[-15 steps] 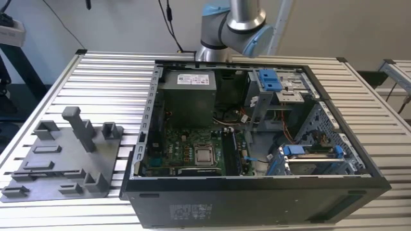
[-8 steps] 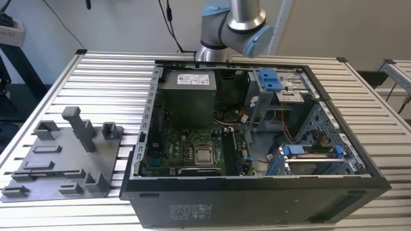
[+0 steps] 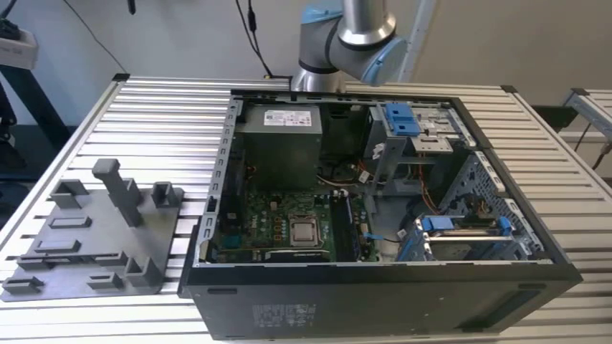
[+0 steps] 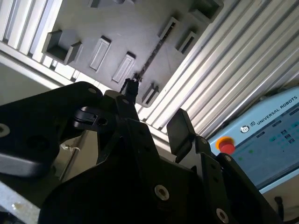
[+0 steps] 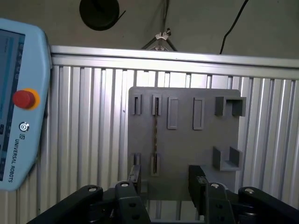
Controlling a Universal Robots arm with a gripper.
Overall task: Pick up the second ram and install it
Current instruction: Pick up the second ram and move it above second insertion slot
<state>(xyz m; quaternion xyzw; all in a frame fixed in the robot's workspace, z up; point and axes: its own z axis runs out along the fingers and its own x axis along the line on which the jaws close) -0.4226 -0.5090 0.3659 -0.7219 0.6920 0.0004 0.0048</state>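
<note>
Bench (image 5: 84,140) of ribbed aluminium slats carried a flat grey plastic tray (image 5: 187,149) with rectangular slots. The second ram (image 5: 155,135), a thin dark strip, stood edge-on in two slots, its faces hidden. The black gripper (image 5: 166,175) had its fingers (image 5: 197,181) half open, empty, clear of the strip, their bases cut off.

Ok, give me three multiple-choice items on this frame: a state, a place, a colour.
1. The gripper is: A shut on something; B open and empty; C shut and empty.
2. The second ram is: A on edge in a slot of the grey tray; B in the gripper; C flat on the tray.
3. The pendant's button is: A green; B red; C blue.
Answers: 1 B, fingers apart, tray showing between; 2 A, edge-on between slots; 3 B, red in both wrist views.
</note>
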